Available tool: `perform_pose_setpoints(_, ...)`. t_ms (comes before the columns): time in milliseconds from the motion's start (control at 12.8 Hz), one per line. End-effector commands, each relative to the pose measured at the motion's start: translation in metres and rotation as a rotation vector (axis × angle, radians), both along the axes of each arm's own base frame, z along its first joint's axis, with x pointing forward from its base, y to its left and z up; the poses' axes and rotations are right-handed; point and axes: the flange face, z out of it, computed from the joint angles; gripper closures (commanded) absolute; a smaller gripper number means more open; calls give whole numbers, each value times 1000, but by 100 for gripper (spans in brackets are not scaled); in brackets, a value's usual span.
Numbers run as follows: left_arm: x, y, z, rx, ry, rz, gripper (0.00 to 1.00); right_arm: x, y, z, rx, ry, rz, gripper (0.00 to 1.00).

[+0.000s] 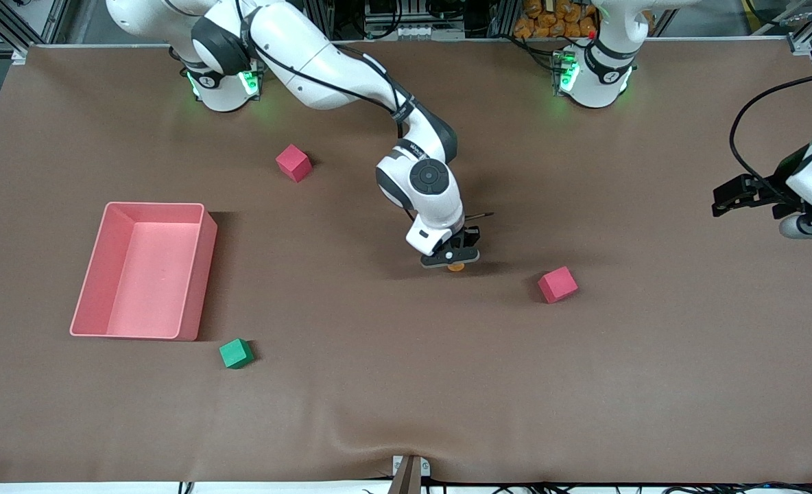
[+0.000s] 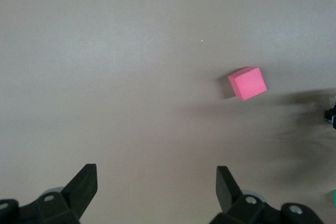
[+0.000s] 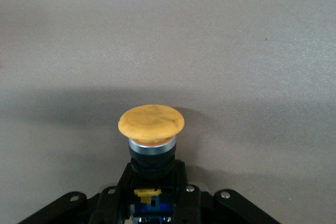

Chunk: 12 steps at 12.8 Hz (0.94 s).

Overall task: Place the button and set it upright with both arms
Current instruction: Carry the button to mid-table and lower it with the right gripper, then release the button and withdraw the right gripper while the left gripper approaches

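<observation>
In the front view the right gripper (image 1: 451, 256) hung low over the middle of the brown table (image 1: 406, 384), clamped on the button (image 1: 455, 266); a red cube (image 1: 557, 284) lay beside it toward the left arm's end, and no writing could be read. The left gripper (image 1: 738, 196) was moving at that end. In the left wrist view its fingers (image 2: 84, 184) stood wide apart. In the right wrist view the button's (image 3: 151, 129) black body sat between the fingers, orange cap outward.
</observation>
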Motion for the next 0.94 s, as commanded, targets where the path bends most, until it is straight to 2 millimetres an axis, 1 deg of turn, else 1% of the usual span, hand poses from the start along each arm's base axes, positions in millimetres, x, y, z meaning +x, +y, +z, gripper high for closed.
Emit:
perform_pose_setpoints(0, -2, 4, 3, 17, 29, -12, 0, 6, -1, 0, -44, -43, 7, 0)
perform_pose_setpoints(157, -3, -2, 2, 16, 39, -21, 0, 21, -7, 33, -22, -68, -10, 0)
perform_pose_setpoints(313, -2, -18, 2, 3, 39, -40, 0, 33, -20, 62, -44, -49, -23, 0)
perform_pose_setpoints(391, -2, -43, -1, 0, 43, -76, 0, 48, -35, 83, -43, -44, -47, 0)
perform_pose_setpoints(470, -3, -55, -4, 2, 49, -79, 0, 61, -52, 109, -51, -34, -68, 0)
perform_pose_setpoints(548, -5, -72, -7, 5, 67, -91, 0, 69, -65, 130, -65, -22, -76, 0)
perform_pose_setpoints(704, -9, -96, -13, 9, 94, -103, 0, 92, -104, 179, -80, -13, -84, 0)
perform_pose_setpoints(861, -9, -114, -26, 2, 124, -108, 0, 114, -159, 222, -115, 24, -88, 0)
